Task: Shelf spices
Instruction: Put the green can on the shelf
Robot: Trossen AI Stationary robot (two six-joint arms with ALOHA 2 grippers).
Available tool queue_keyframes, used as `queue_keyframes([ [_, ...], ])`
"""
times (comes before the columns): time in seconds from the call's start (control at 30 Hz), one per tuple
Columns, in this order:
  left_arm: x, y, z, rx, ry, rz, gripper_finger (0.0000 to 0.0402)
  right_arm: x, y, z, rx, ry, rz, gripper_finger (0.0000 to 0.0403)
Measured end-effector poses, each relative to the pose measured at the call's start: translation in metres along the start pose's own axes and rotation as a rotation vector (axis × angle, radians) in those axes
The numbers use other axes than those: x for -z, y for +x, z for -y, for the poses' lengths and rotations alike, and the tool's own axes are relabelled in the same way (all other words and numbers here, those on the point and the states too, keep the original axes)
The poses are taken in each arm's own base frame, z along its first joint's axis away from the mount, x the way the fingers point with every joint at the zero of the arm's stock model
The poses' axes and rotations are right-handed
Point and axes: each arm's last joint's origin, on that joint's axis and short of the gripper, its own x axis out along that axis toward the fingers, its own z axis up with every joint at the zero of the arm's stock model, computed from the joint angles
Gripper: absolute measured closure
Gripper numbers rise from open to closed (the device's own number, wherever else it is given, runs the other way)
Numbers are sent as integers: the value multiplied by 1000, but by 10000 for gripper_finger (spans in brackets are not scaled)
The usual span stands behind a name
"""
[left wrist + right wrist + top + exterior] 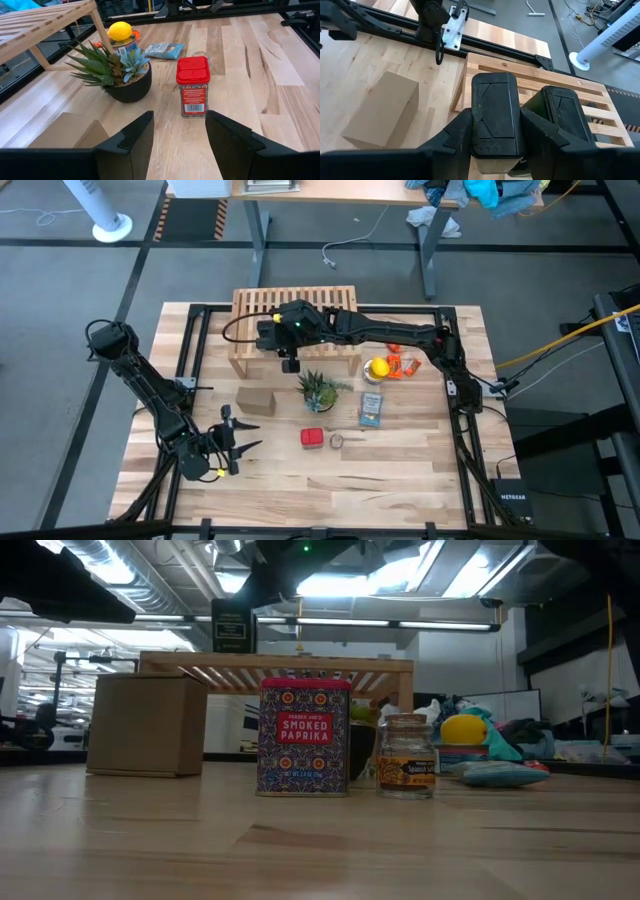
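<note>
One of the four spices is in hand: my right jaws are clenched on the dark tin (232,628), gripping its sides just under the lid. It hangs upright over the shelf (250,305), which stands at 12 o'clock on the bench (400,480). The tin sits over the shelf's 9 o'clock half, close to the front rail. From the low view I cannot tell whether its base is touching the slats yet or is just above them.

Procedure for this step, as I judge it:
1. Keep the tin vertical and descend slowly until the base bears on the slats.
2. Centre the base across two slats, not over a gap, and shift toward 12 o'clock, away from the front rail.
3. Part the jaws only when the tin is fully supported.
4. Withdraw straight up so that neither finger drags the lid.

The red tin (312,437) and the small jar (337,441) remain on the bench toward 6 o'clock, just beside each other. My left jaws are released and wait near 8 o'clock, facing the red tin.
</note>
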Motion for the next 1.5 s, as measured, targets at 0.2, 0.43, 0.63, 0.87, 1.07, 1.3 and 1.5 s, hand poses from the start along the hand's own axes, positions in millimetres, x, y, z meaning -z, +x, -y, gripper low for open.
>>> queue_keyframes([
  [0.2, 0, 0, 0, 0, 1, 0, 230, 2, 0, 7, -6, 8, 8, 262],
  [0.43, 0, 0, 0, 0, 3, 0, 230, 3, 0, 7, -4, 9, 3, 228],
  [0.63, 0, 0, 0, 0, 3, 0, 230, 5, 0, 7, 63, 8, -42, 154],
  [0.87, 0, 0, 0, 0, 3, 0, 230, 6, 0, 7, 59, 8, -59, 137],
  [1.07, 0, 0, 0, 0, 3, 0, 230, 6, 0, 7, 59, 8, -59, 136],
  [1.3, 0, 0, 0, 0, 3, 0, 230, 7, -1, 8, 115, 0, -84, 135],
  [1.5, 0, 0, 0, 0, 3, 0, 230, 10, -1, 9, 144, -4, -123, 135],
])
